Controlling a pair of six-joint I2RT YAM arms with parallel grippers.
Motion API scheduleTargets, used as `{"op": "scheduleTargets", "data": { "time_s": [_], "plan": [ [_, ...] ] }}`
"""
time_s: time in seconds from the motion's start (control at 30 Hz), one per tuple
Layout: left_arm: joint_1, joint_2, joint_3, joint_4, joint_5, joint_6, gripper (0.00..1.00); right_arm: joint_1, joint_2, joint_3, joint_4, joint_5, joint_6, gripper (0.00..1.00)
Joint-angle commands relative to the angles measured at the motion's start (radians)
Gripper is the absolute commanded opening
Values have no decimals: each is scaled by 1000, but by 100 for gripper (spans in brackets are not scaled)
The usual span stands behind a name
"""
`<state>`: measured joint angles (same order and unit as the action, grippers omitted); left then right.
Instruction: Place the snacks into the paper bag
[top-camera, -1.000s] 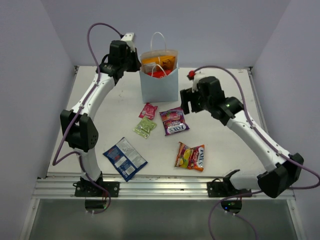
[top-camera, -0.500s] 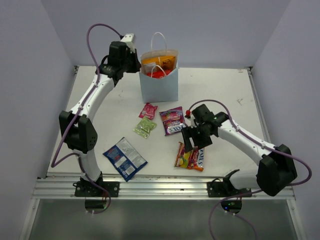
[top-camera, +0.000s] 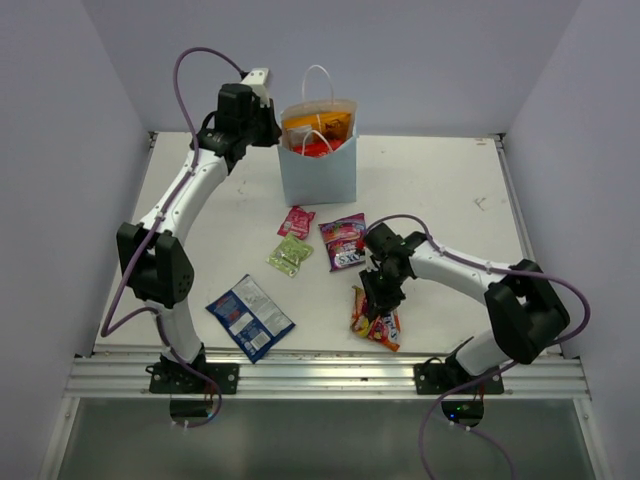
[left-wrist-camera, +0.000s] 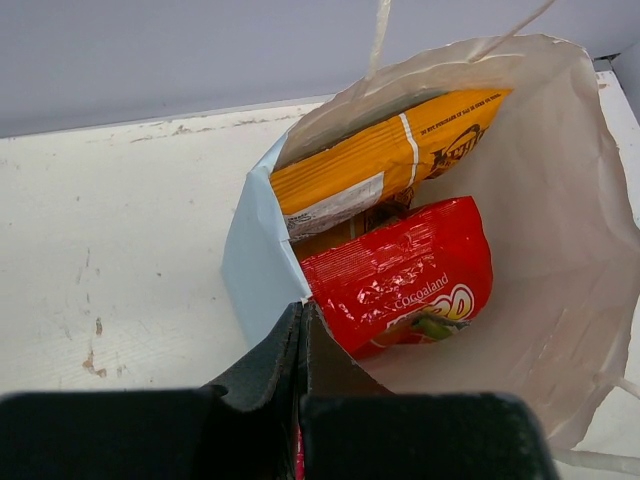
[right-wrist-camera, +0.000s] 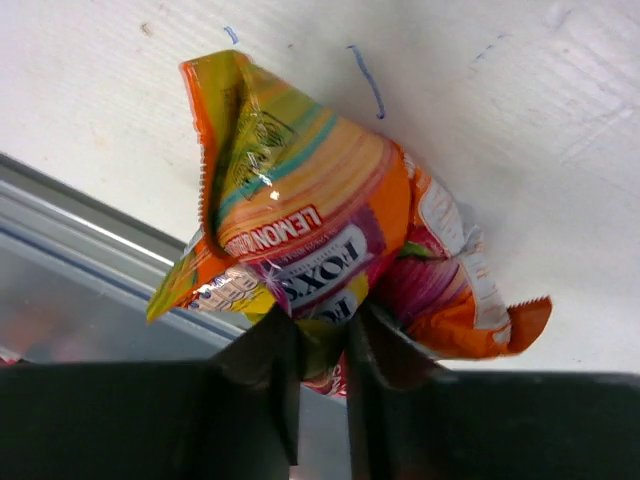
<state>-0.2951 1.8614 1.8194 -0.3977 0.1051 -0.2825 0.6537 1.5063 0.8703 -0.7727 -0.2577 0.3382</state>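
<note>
yellow-red candy bag (top-camera: 388, 328) top half hidden under right tool (top-camera: 375, 303)

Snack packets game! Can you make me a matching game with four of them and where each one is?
Things:
1. red packet
2. yellow-red packet
3. blue-white packet
4. green sachet

Places:
A. flat on the table, front left
B. inside the paper bag
C. pinched by the right gripper
D. lying just below the pink sachet

Pairs: 1-B, 2-C, 3-A, 4-D
</note>
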Motion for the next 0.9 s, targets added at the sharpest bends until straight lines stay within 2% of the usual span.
{"op": "scheduleTargets", "data": {
  "time_s": [0.0, 0.03, 0.13, 0.23, 0.33, 0.37, 0.4, 0.43, 0.47, 0.53, 0.67, 0.7, 0.8, 0.87],
  "plan": [
    [-4, -36, -8, 7, 5, 26, 0, 6, 70, -24, 93, 77, 9, 13],
    [-4, -34, -8, 8, 5, 26, 0, 6, 72, -22, 93, 89, 10, 0],
    [-4, -28, 3, 7, 7, 29, 0, 6, 42, 18, 40, 121, 2, 0],
    [-4, -22, 14, 7, 16, 29, 0, 6, -15, 171, -112, 216, -21, 0],
    [-6, -21, 24, 7, 27, 28, 0, 6, -29, 460, -270, 380, -47, 0],
    [-4, -22, 24, 8, 31, 26, 0, 4, -17, 642, -301, 487, -57, 0],
    [-4, -22, 24, 10, 33, 26, 0, 1, 3, 738, -344, 530, -83, 0],
    [-4, -24, 21, 8, 36, 26, 0, -2, 50, 918, -353, 578, -97, 0],
    [-4, -27, 20, 10, 39, 26, 0, -5, 83, 1002, -355, 609, -113, 0],
    [-4, -30, 12, 14, 48, 26, 0, -19, 132, 1189, -300, 669, -154, 0],
    [-6, -27, 9, 13, 57, 22, 0, -32, 280, 1377, -91, 730, -221, 0],
    [-4, -25, 9, 13, 59, 22, 0, -35, 305, 1395, 14, 724, -228, 0],
    [-6, -24, 12, 14, 65, 16, 0, -46, 411, 1501, 162, 634, -234, 0],
    [-4, -21, 14, 13, 71, 9, 0, -49, 486, 1571, 193, 585, -217, 0]
  ]
}}
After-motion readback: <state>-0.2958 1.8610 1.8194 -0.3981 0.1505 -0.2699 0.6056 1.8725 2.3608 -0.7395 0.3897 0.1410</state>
